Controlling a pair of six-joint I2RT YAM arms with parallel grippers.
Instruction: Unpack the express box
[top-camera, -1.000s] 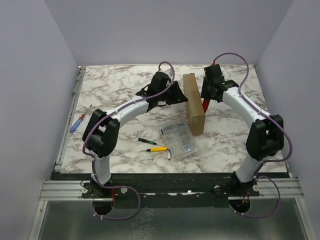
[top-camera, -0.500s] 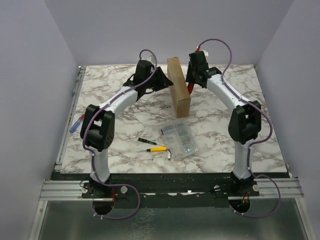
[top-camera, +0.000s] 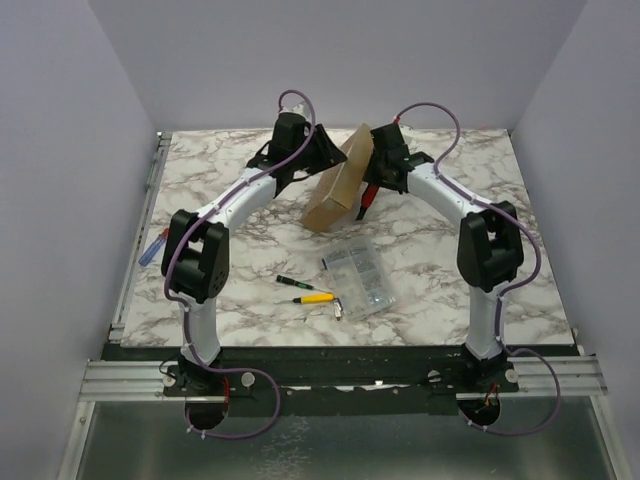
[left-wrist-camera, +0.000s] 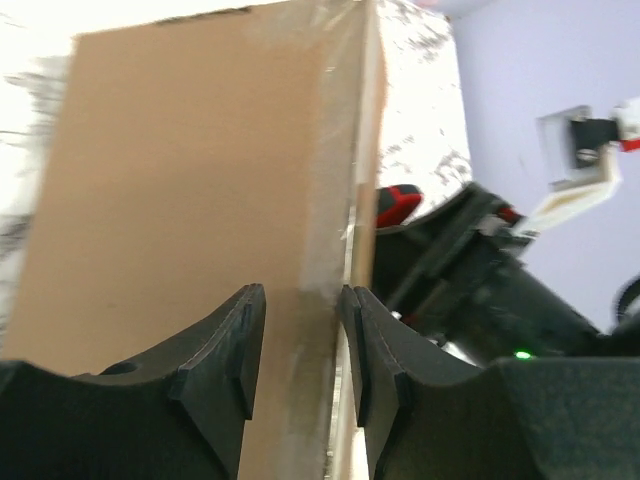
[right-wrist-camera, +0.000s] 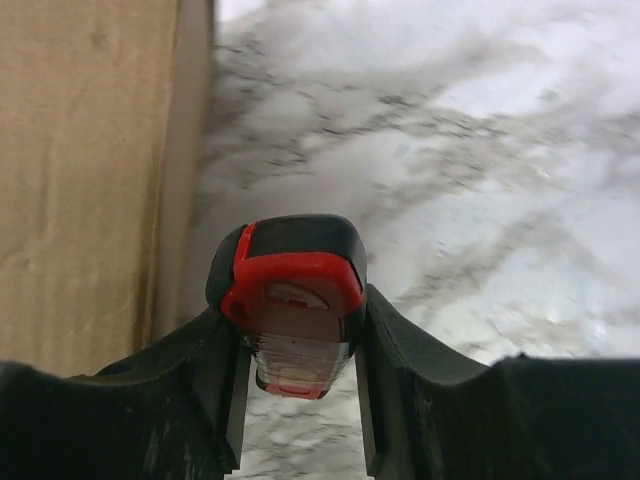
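The express box (top-camera: 335, 190), tilted on edge just beyond the clear compartment case (top-camera: 357, 278), is only touched by the narrowly parted left gripper (left-wrist-camera: 300, 345) and is best steadied while the red-and-black cutter (right-wrist-camera: 295, 290), clamped in the right gripper (right-wrist-camera: 298, 370), is drawn shallowly along its seam.

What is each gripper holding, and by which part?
The left gripper holds nothing, only touching the express box along one long edge. The right gripper clamps a red-and-black tool by its body, with the red end sticking out forward.
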